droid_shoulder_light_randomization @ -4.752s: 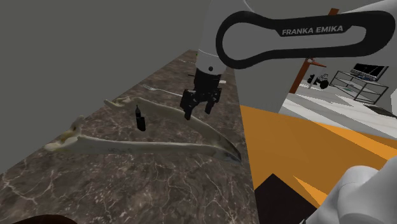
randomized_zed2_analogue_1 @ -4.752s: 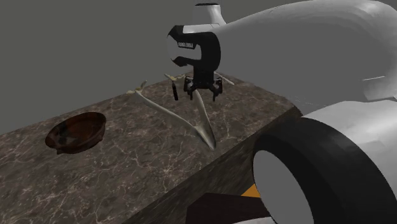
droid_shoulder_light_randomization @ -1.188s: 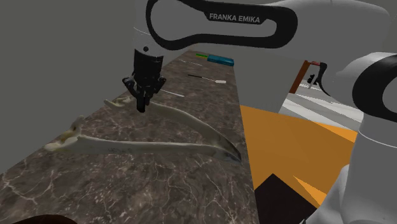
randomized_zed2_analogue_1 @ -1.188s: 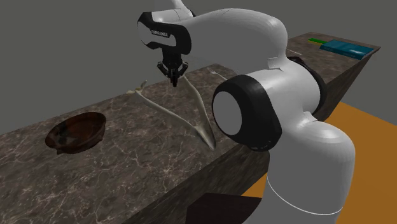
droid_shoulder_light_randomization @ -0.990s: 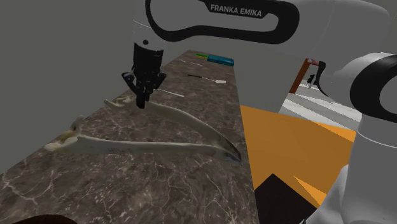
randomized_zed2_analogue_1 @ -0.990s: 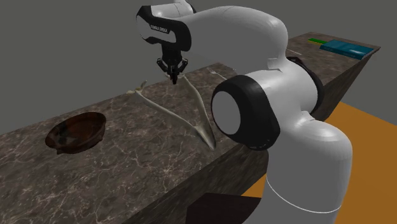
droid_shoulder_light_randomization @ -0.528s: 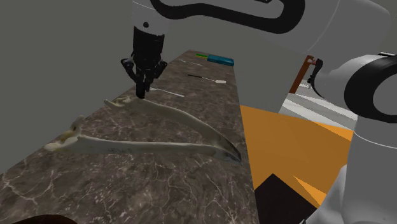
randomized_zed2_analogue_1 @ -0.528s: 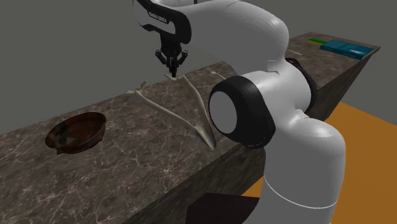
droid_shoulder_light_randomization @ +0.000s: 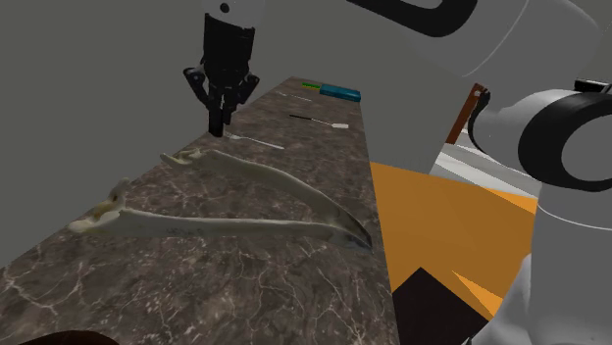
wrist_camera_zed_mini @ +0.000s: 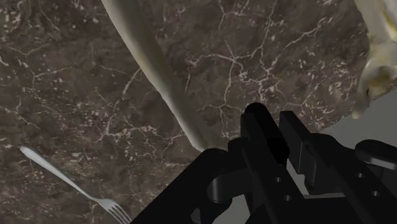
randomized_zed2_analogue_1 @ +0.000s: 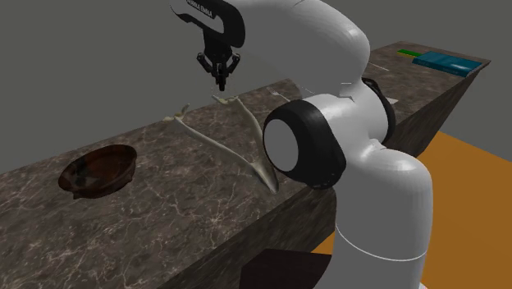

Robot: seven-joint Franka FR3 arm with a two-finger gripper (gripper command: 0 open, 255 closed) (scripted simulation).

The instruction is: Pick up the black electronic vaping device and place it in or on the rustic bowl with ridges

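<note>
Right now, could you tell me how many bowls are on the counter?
1. The dark brown bowl sits on the marble counter at the second exterior view's left, far from the gripper holding the black vaping device. The arm covers some counter, so another may be hidden.
</note>
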